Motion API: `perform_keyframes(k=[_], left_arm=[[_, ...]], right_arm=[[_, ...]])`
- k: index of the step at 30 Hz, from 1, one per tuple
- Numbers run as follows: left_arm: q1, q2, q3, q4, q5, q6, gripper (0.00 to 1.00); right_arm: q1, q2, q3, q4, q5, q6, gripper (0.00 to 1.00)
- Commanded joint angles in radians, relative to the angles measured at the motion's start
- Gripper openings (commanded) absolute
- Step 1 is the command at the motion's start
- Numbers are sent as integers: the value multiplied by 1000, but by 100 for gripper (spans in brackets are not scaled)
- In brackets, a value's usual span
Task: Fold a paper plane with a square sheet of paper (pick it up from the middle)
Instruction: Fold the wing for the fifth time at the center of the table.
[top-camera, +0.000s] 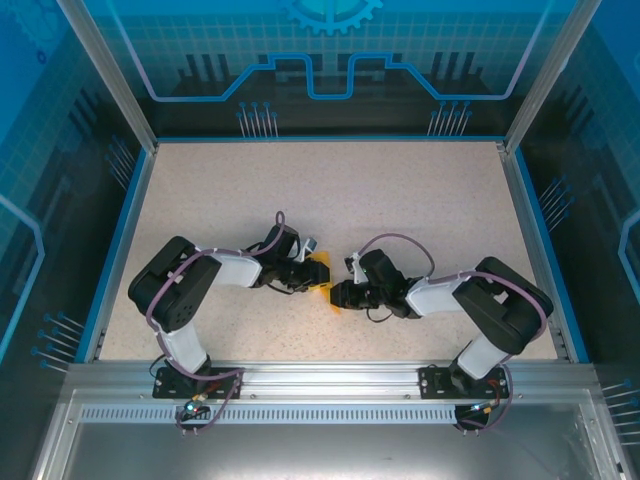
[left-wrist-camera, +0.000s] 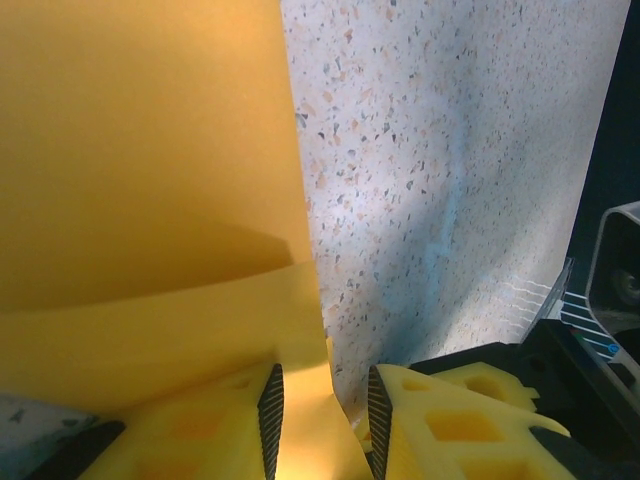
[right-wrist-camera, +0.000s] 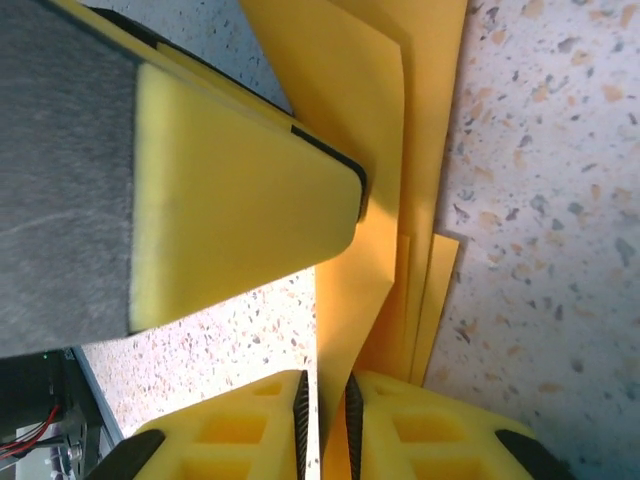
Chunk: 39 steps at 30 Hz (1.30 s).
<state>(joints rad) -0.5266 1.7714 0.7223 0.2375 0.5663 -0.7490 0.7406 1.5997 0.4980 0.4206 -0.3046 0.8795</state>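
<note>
The square sheet of paper is orange-yellow and folded into several layers, lying mid-table between the two arms. In the left wrist view the paper spreads flat to the left, and a folded flap runs down between the fingers of my left gripper. Those jaws stand apart, with bare table showing beside the right pad. My right gripper has a raised paper layer between nearly closed jaws. The layer rests against the right pad, and a sliver of table shows beside the left pad. From above, the left gripper and right gripper almost meet.
A yellow finger of the left gripper lies close over the paper in the right wrist view. The speckled table stretches away behind the arms, walled by blue panels. The metal rail carries both bases.
</note>
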Motion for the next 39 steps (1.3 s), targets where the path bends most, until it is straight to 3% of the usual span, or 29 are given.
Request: perform_keyframes(k=[1,13,24,39], left_arm=[[-5,20,-5,-29,-11,41,32],[-6,17,-3,-49,-12,40,32],[-4,31,13,-91,-30,37,30],[-4,33,13,-108,-33,37,29]], right_arm=[[2,-46,-15,-64,21,7,20],[19,13,0,-88,-44,-24,6],[39,72,-2,-157,-52,-23,6],[60,-68,36,-277,-44,-39,11]])
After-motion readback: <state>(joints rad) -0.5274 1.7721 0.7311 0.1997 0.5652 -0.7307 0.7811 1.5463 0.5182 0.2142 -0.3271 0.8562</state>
